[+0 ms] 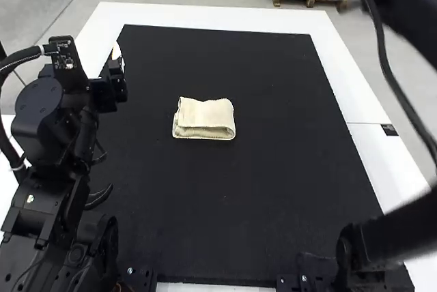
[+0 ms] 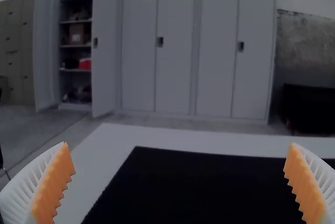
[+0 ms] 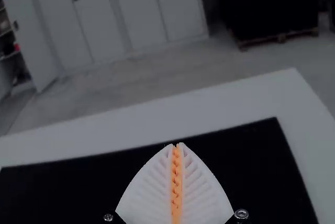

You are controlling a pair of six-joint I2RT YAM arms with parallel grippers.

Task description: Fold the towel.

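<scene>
Beige textured cloth towel (image 1: 204, 119) lies on the flat black rect. mat (image 1: 225, 196), close to the mat's middle, a bit toward its L side. Towel's already folded into a compact rect. pad, several layers thick, w/ its long sides running approx. L–R across the mat. Top layer's near edge stops short of the layers under it, so a strip of those shows along the side facing the arms. Layered edges also show at the towel's L end. Far edge dips slightly; corners look rounded.

L gripper (image 1: 117, 54), w/ white ribbed fingers & orange toothed pads (image 2: 55, 185), is up by the mat's L edge, well apart from the towel. Its fingers stand wide apart; the L wrist view shows the mat's far L corner btwn & beyond them. Black jointed L arm (image 1: 51, 121) stands along the mat's L side.

R gripper (image 3: 176, 145), same white ribbed type, has its fingers together, orange pads meeting along their length; the R wrist view shows the mat's far R corner beyond it. Black R arm (image 1: 410, 5) is on the mat's R side, blurred in the high view, w/ a dark cable (image 1: 384, 60) hanging by it.

White tabletop (image 1: 341, 77) borders the mat; small black rect. patch (image 1: 389, 129) sits on it, R of the mat.
</scene>
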